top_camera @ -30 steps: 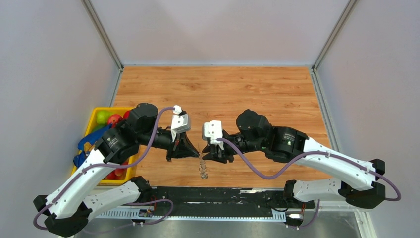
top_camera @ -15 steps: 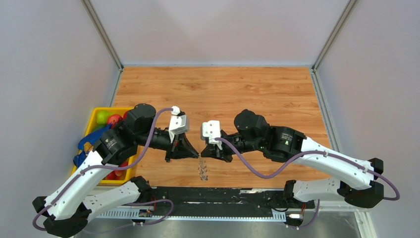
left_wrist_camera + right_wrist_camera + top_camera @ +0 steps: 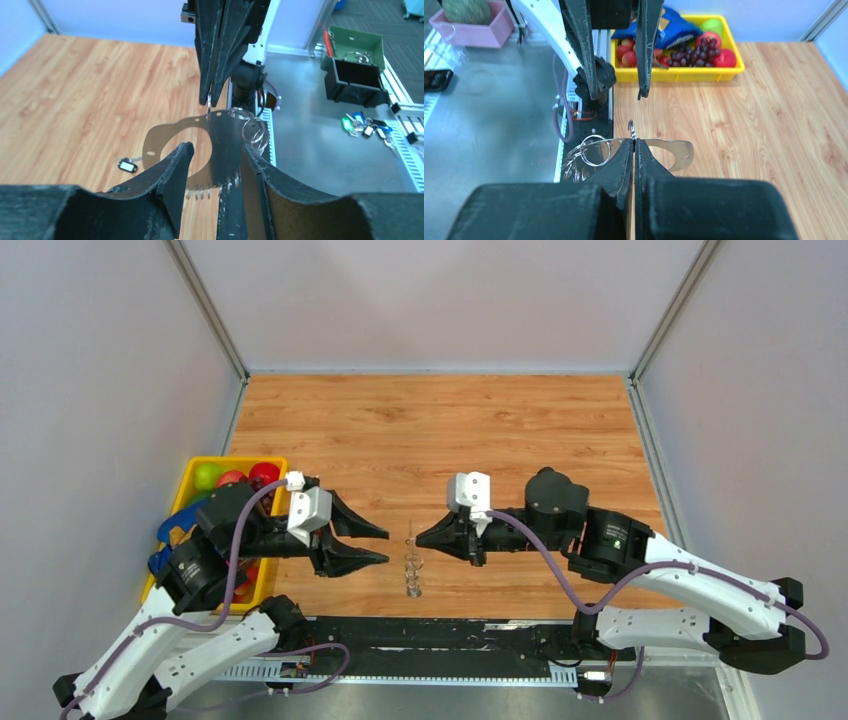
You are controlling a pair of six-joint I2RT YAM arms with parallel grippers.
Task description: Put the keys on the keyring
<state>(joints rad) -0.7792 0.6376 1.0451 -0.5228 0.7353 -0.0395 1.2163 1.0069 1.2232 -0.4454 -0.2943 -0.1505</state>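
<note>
Right fingers clenched on keyring top, ring upright. Left fingers released, just short of keyring. Key on tabletop near keyring. You: keep ring steady, pinch key head squarely.

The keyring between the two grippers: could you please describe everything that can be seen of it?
The keyring is a thin, flat hoop of silvery metal with a round opening and a fringe of small teeth along its lower edge. Smaller wire rings hang bunched at one side. It stands upright, edge-on in the top view, near the front edge of the table. The right gripper is shut on its upper rim; the left gripper is open beside it, apart. The keyring does not touch the table.
</note>
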